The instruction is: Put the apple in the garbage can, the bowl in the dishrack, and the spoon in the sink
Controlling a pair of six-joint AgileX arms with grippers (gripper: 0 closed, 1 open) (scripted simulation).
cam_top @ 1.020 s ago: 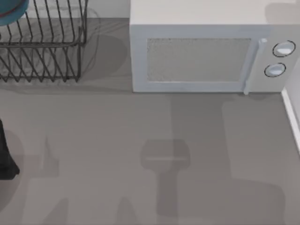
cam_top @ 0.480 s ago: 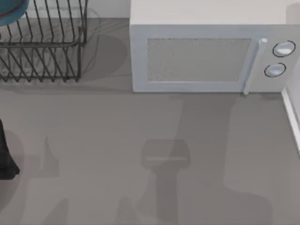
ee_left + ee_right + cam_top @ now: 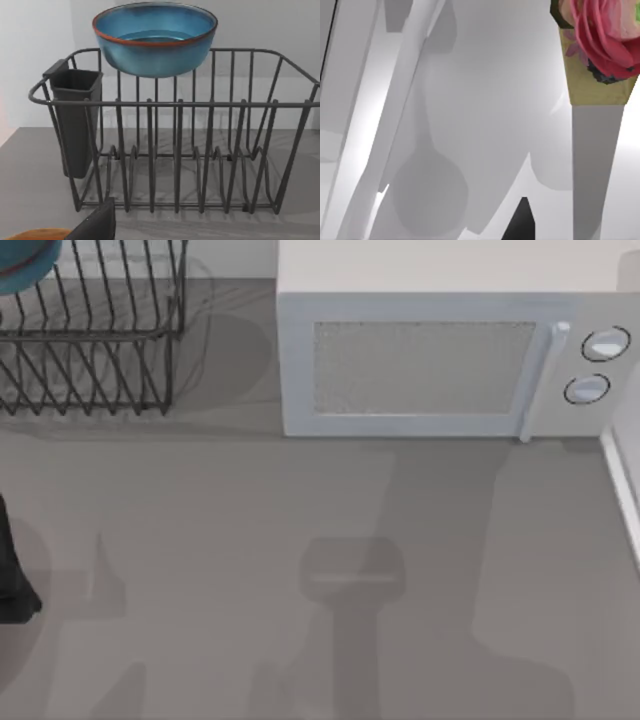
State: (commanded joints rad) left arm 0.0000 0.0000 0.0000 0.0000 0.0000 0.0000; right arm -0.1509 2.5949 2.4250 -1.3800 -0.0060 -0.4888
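The bowl (image 3: pixel 155 37), glossy, rigid, likely slippery and breakable, sits on the dishrack's (image 3: pixel 175 150) back top wire, best pinched at its rim; I cannot tell either gripper's finger opening.

1. A rendered kitchen: a grey counter (image 3: pixel 200 540) carries kitchen gear against a pale wall.
2. A white microwave (image 3: pixel 440 350) with 2 round knobs stands at the back.
3. A black wire dishrack (image 3: pixel 175 155) with a dark cutlery holder (image 3: pixel 75 120) stands at the back left, the blue bowl (image 3: pixel 155 37) at its top.
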